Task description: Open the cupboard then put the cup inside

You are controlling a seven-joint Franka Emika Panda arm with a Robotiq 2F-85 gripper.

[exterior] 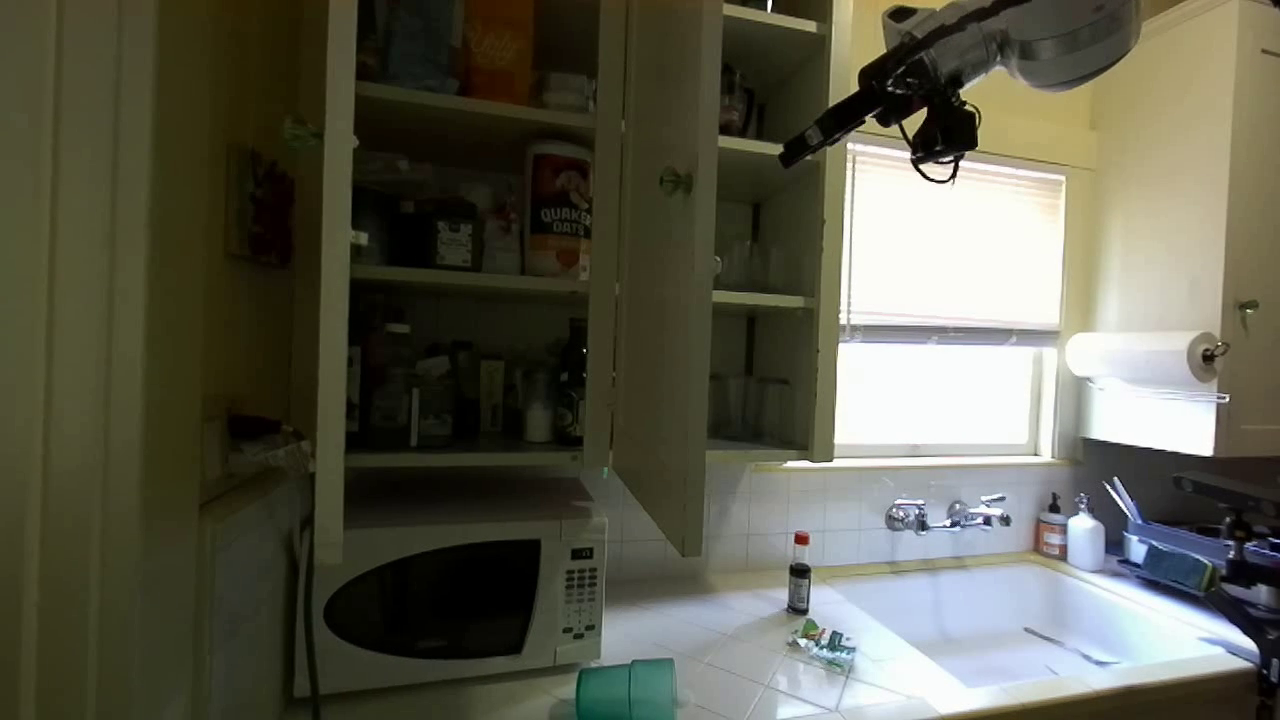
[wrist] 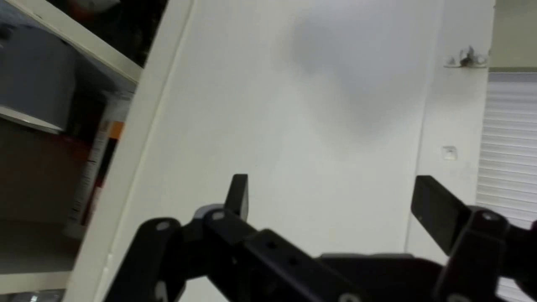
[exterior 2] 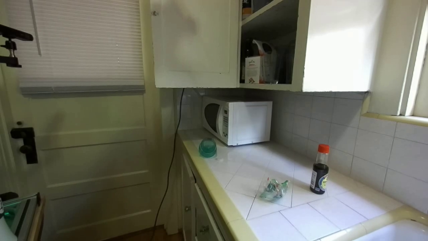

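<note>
End effector (wrist: 331, 184) spread wide, nothing btwn, high by open cupboard (exterior: 763, 299). Cup (exterior 2: 207, 148) seems on its side nr front edge of surface (exterior 2: 221, 201), by microwave (exterior 2: 250, 123); sideways nudge cd roll it off. Poss. too: careless descent clips door (exterior: 660, 300), swings it shut.

Teal cup (exterior 2: 207, 147), black pincer (wrist: 331, 184), red-capped bottle (exterior 2: 320, 175), shadowed cupboard door (exterior: 655, 330) perhaps cream-white.

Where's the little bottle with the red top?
In an exterior view, the red-topped bottle stands on the tiled counter, just left of the sink, with a crumpled wrapper lying in front of it.
</note>
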